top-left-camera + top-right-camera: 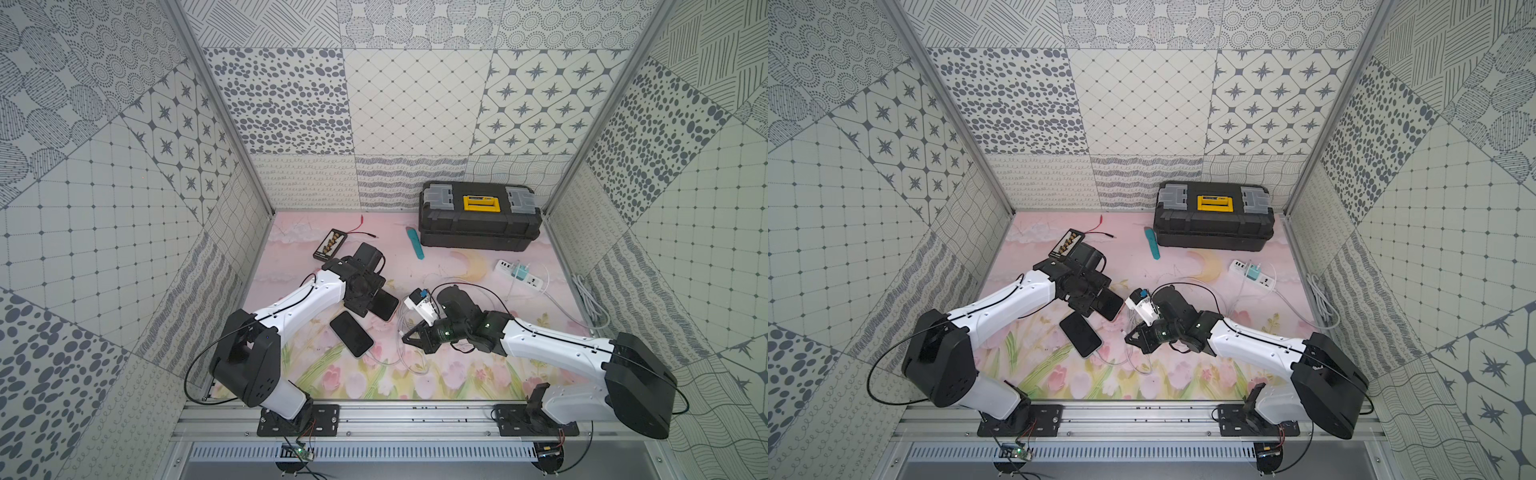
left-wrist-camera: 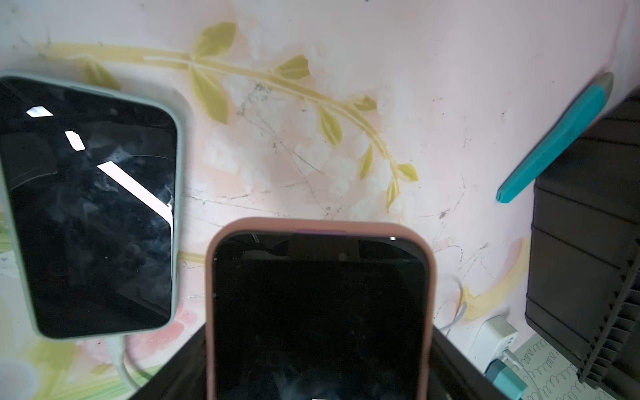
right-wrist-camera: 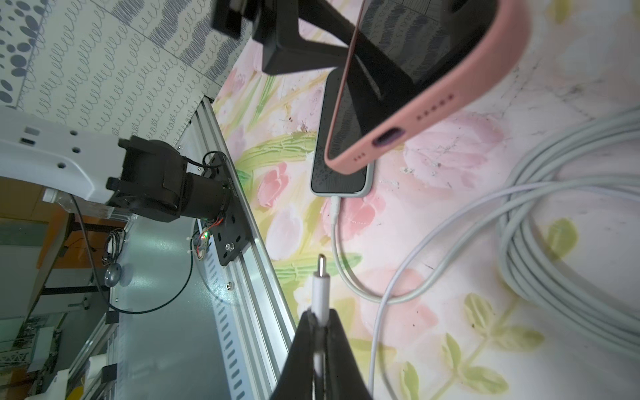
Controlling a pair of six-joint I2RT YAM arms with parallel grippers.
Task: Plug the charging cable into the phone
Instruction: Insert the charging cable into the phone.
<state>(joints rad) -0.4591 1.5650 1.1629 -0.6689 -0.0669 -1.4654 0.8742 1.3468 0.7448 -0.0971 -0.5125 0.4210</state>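
Two white-and-black arms on a silver rail.
The left arm (image 1: 299, 305) and right arm (image 1: 555, 345) wear glossy white shells dotted with small screws — bulky matte-black housings (image 1: 249, 365) at the joints, a thin black cable (image 1: 185, 374) looping beside each. Black perforated base plates (image 1: 324, 419) bolt onto the rail (image 1: 415, 411); a green light (image 1: 446, 332) glows near the right wrist, and the right gripper (image 3: 320, 322) tapers to black wedges.

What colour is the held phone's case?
Pink. The phone shows it best in the right wrist view.

Two phones (image 1: 384, 304) (image 1: 351, 333), one toolbox (image 1: 480, 218), one power strip (image 1: 524, 277), one battery holder (image 1: 330, 244).
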